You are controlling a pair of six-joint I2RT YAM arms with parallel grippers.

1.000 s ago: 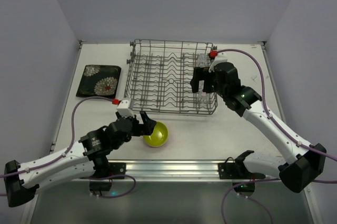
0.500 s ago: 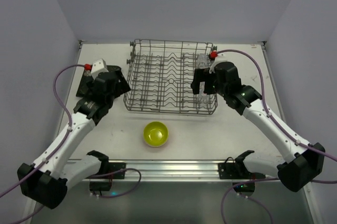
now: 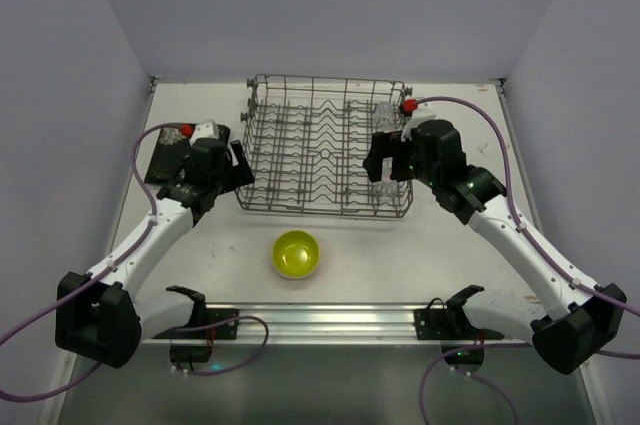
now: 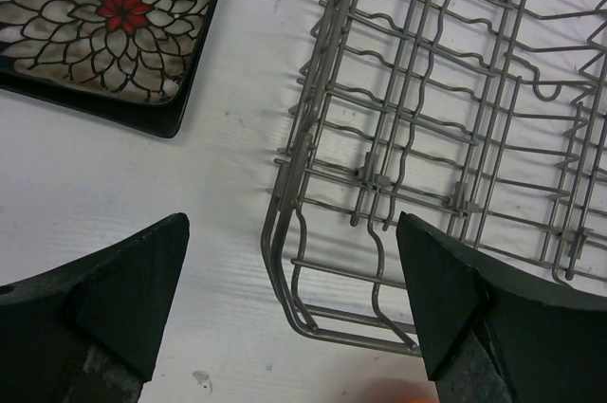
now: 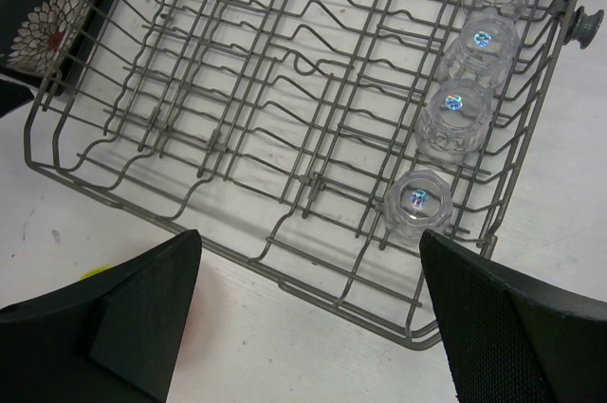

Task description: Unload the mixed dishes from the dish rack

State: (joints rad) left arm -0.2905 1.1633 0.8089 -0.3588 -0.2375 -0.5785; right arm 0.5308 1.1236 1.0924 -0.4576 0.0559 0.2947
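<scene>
Your left gripper (image 4: 292, 232) is spread wide with nothing between its fingers. It hangs over the dish rack's (image 3: 320, 207) near-left corner, at about 8 o'clock on the rack in the top view. Out from it at 10 o'clock, the flowered plate (image 4: 104, 14) lies flat on the worktop (image 3: 400, 255), just beside the rack but not touching it. In the top view your left arm covers part of that plate.

Your right gripper (image 5: 311, 242) is also wide open and empty. It is poised above the rack's near rim toward the right end, roughly 4 o'clock on the rack. Looking outward from it, four clear glasses (image 5: 453, 119) stand inside the rack in a single row along its right-hand side, running from 5 o'clock up toward 1 o'clock. The nearest one sits just beyond your right finger in the wrist view. You cannot tell from these views whether they stand mouth up or mouth down. They are all the rack shows holding among its bare tines.

The yellow-green bowl (image 3: 296, 254) sits upright on the worktop at 6 o'clock from the rack, apart from it, between your two arms.
</scene>
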